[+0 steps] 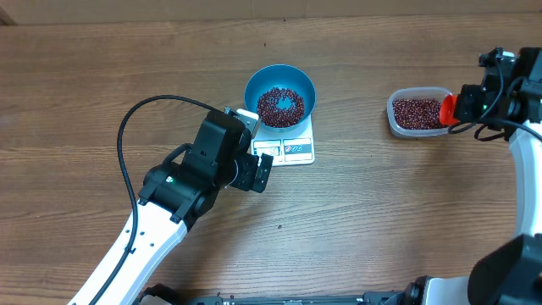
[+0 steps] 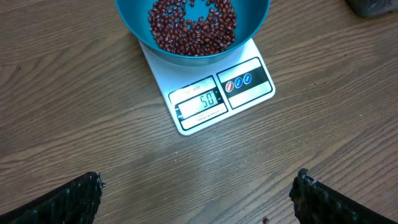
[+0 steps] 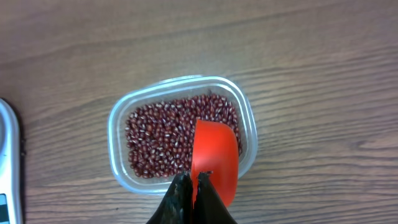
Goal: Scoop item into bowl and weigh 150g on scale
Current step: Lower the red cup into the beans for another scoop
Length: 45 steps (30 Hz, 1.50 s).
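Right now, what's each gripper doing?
Left gripper: open, holding nothing.
Right gripper: shut on the red scoop.

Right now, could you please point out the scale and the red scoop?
scale (image 2: 200, 101): left wrist view, on its display.
red scoop (image 3: 214, 158): right wrist view, on its cup.

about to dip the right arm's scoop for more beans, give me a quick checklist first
1. The blue bowl sits squarely on the scale: ok.
2. The display is readable from the left wrist: ok. It shows 50, short of target.
3. The right gripper is shut on the red scoop: ok.
4. The scoop hangs over the clear tub, which holds plenty of beans: ok.
5. The left gripper is open and clear of bowl and scale: ok.
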Each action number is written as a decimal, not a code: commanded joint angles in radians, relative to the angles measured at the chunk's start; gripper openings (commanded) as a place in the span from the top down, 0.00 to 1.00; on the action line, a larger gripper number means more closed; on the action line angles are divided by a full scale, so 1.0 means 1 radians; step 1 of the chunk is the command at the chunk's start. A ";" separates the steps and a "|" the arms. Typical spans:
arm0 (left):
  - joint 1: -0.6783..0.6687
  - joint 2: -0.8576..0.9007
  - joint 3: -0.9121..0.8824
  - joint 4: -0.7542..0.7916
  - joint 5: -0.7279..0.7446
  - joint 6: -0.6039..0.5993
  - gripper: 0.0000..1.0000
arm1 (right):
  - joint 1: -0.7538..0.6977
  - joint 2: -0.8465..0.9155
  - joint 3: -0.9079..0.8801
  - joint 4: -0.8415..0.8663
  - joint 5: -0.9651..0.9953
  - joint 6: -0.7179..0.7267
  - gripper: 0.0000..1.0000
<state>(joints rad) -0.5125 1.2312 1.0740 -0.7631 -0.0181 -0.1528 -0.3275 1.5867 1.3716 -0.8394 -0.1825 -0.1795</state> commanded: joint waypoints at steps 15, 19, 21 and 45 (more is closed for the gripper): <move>0.002 0.001 0.024 0.004 0.011 0.019 0.00 | -0.001 0.191 0.022 0.021 -0.002 -0.011 0.96; 0.002 0.001 0.024 0.004 0.011 0.019 0.00 | -0.001 0.207 0.021 0.022 -0.006 -0.009 0.96; 0.002 0.001 0.024 0.004 0.011 0.019 0.00 | -0.001 0.207 0.021 0.022 -0.005 -0.009 0.96; 0.002 0.001 0.024 0.004 0.011 0.019 0.00 | 0.000 0.209 -0.070 0.085 -0.099 -0.012 0.96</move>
<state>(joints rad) -0.5125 1.2312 1.0740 -0.7631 -0.0181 -0.1528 -0.3267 1.7851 1.3277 -0.7429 -0.2687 -0.1848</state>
